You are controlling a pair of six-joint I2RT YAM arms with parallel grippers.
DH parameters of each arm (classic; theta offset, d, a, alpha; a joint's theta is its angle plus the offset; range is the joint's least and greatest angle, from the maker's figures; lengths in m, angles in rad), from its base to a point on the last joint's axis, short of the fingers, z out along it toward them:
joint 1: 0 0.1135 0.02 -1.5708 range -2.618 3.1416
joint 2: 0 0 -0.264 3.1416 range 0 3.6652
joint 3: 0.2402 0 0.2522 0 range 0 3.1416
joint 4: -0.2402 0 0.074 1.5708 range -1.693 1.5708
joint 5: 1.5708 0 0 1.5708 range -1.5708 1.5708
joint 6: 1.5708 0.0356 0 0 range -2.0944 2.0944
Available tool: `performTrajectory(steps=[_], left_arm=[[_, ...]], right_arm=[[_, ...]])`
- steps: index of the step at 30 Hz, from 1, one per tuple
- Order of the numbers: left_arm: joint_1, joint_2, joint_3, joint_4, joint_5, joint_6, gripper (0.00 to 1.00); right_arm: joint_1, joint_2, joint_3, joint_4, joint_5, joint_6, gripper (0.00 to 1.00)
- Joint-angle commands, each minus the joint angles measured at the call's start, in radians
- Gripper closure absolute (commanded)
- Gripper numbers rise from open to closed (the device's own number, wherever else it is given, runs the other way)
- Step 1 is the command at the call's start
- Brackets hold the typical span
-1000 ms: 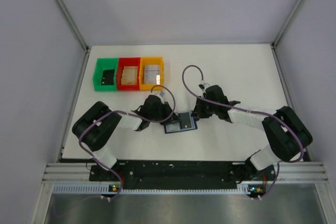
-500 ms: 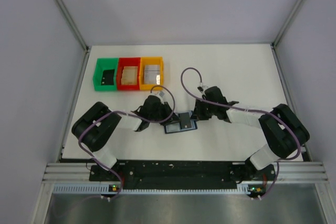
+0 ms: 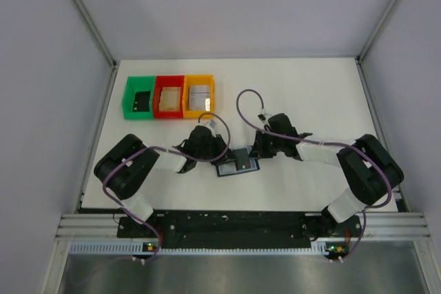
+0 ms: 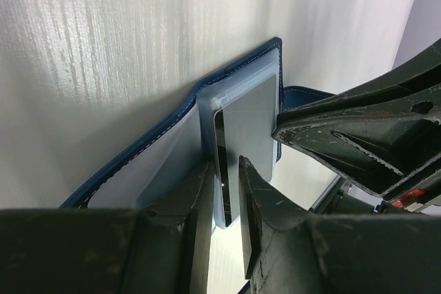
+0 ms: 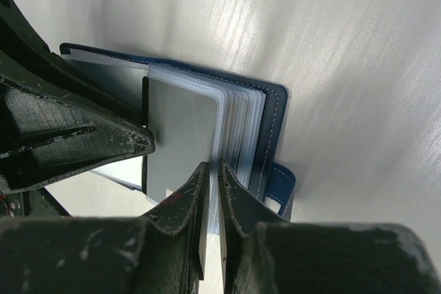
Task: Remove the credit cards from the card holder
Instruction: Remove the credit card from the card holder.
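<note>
The dark blue card holder (image 3: pixel 238 166) lies open on the table between both arms. One clear sleeve page stands up from it with a pale grey credit card (image 3: pixel 241 155) in it. My left gripper (image 3: pixel 222 155) is closing on the lower edge of that card and sleeve (image 4: pixel 251 129), with its fingers (image 4: pixel 200 197) on either side. My right gripper (image 3: pixel 253 151) is shut on the edge of the holder's clear sleeve pages (image 5: pixel 231 118), right beside the card (image 5: pixel 180 135). The blue cover (image 5: pixel 275 122) and its tab lie flat underneath.
A green bin (image 3: pixel 138 98), a red bin (image 3: pixel 169 96) and an orange bin (image 3: pixel 198 96) stand in a row at the back left, each holding something flat. The two grippers almost touch over the holder; the right one shows in the left wrist view (image 4: pixel 358 135).
The right arm's elbow has drifted a little to the left. Both grippers stay at the holder with the raised page between them.
</note>
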Motion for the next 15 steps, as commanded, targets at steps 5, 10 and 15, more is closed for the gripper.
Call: performTrajectory(steps=[5,10,15], left_arm=[[-0.017,-0.005,-0.015,0.111,0.025,-0.034,0.77],[-0.017,-0.008,-0.039,0.162,0.028,-0.057,0.86],[-0.019,-0.02,-0.068,0.214,0.028,-0.067,1.0]], right_arm=[[-0.004,0.025,0.0,0.073,-0.048,0.01,0.92],[-0.004,0.025,-0.006,0.072,-0.042,0.013,0.92],[-0.005,0.022,-0.009,0.069,-0.032,0.027,0.92]])
